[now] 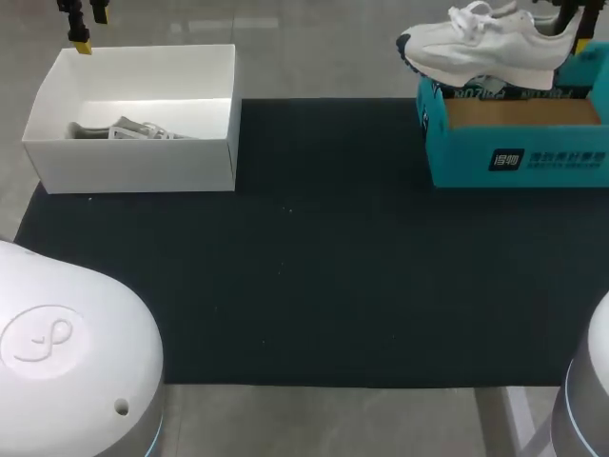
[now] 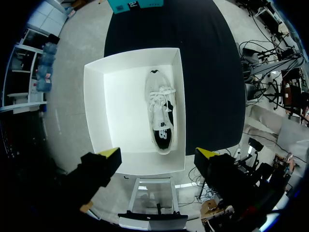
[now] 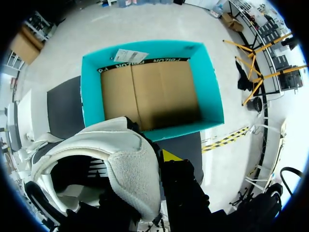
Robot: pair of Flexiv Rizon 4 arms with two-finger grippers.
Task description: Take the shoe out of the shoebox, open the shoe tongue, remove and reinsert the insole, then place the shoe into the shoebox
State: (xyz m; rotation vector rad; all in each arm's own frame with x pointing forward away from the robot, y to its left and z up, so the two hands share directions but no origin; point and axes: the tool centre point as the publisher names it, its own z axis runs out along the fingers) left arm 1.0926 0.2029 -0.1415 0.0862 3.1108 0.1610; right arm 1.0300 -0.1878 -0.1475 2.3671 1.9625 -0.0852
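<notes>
head view: the shoe is held by its heel in the right gripper, above the teal shoebox. the left gripper is spread wide over a white box. the lift-out step is judged in hand; next, a gentle set-down on the mat is called for.

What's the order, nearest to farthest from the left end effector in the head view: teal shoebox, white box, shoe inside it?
1. white box, corner under the left end effector
2. shoe, lying inside it
3. teal shoebox, far right
</notes>
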